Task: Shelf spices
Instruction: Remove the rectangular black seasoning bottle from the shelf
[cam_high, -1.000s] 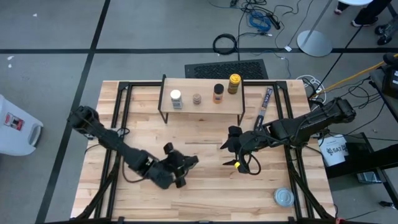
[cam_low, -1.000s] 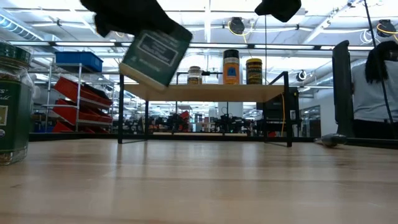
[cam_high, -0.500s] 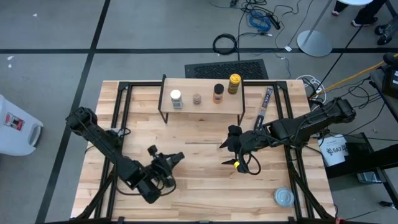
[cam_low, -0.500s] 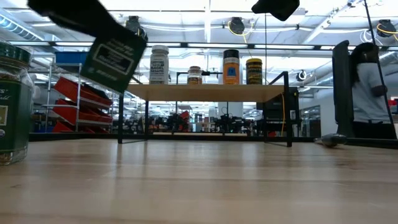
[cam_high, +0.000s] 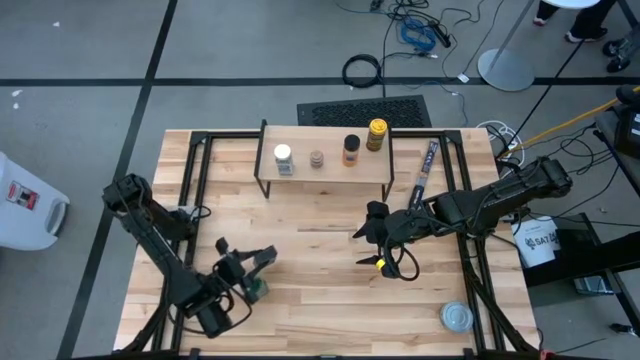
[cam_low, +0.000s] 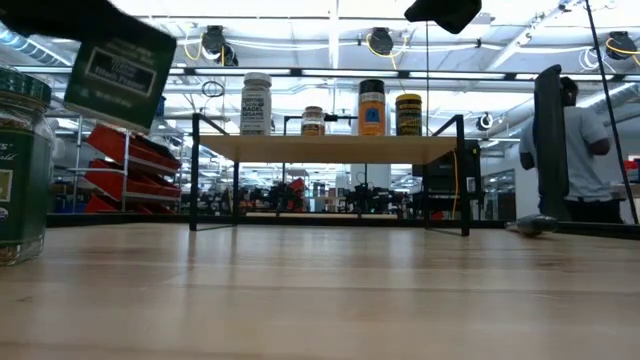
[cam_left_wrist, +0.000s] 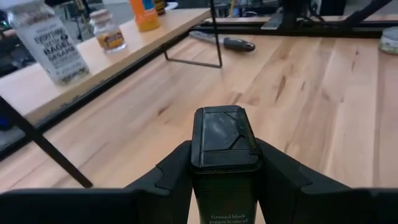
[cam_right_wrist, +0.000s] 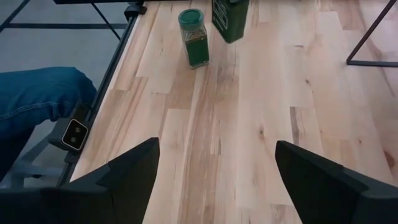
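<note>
— Tin (cam_left_wrist: 224, 149), dark and square: the left gripper (cam_left_wrist: 225, 180) squeezes it above the table (cam_high: 330, 290), near the front left.
— The right gripper (cam_right_wrist: 214, 171) hangs wide apart. Its camera shows the green-lidded jar (cam_right_wrist: 194, 36) standing there.

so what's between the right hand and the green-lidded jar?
Only bare table. The right wrist view shows open wood from the right hand up to the green-lidded jar; the pepper tin sits in the left hand beside it.
</note>
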